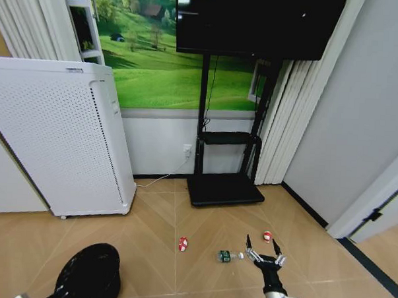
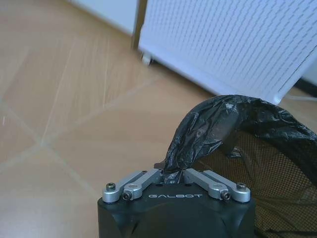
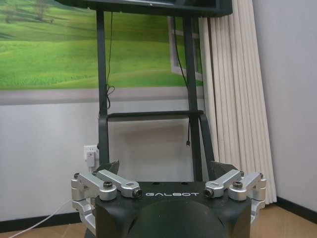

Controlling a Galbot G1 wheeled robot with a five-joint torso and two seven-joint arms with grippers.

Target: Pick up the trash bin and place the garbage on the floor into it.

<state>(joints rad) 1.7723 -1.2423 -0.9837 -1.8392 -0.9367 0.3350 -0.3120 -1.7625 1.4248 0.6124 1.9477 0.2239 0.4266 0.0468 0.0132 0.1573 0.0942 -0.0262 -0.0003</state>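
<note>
Left gripper (image 2: 172,174) pinched shut on bin (image 1: 88,275) rim and liner, near floor's (image 1: 149,219) front-left; thin hold, bin could slip or tilt. Garbage: red lump (image 1: 183,243), bottle (image 1: 226,256), red lump (image 1: 267,236). Right gripper (image 1: 263,251) wide open, empty, between the last two; might nudge the bottle.

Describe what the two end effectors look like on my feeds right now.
Both match: a black rounded housing with white GALBOT lettering, silver metal linkage bars fastened with dark screws, and dark pointed fingertips. That goes for the left end effector and the right end effector. From the head view, the right end effector sits on a black wrist with a silver-grey segment behind it.
</note>
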